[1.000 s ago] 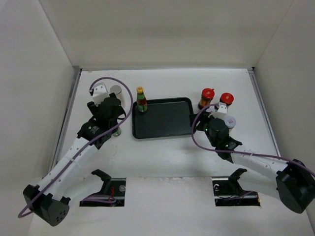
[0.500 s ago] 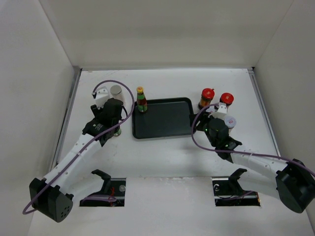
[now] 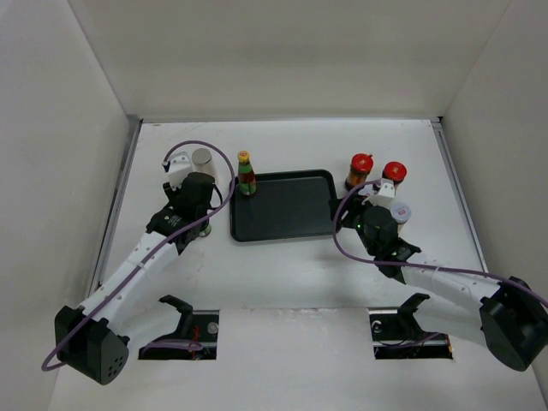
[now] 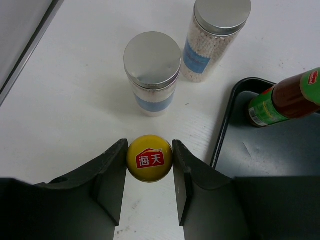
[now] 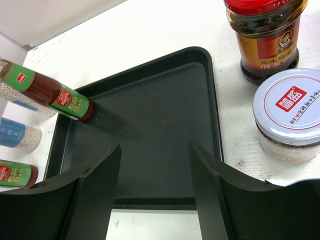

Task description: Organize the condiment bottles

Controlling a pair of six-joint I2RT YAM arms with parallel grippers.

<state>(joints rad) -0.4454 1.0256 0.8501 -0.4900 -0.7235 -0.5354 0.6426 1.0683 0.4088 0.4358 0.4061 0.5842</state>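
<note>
My left gripper (image 4: 149, 150) is shut on the yellow cap of a slim green-labelled bottle (image 4: 149, 158) that stands on the table left of the black tray (image 3: 287, 210). Two grey-topped white cylinders (image 4: 152, 70) (image 4: 220, 35) stand just beyond it. A second yellow-capped bottle (image 3: 247, 174) stands in the tray's far left corner. My right gripper (image 5: 154, 147) hangs open and empty over the tray's near right edge. To its right are two red-lidded jars (image 3: 361, 169) (image 3: 394, 172) and a pale-lidded jar (image 5: 290, 112).
White walls close in the table on the left, right and back. The tray's raised rim (image 4: 222, 135) runs close to the right of the held bottle. The two arm bases sit at the near edge.
The left jaws have closed in onto the yellow cap, and the left wrist has shifted a little. The right arm and every bottle have stayed put.
</note>
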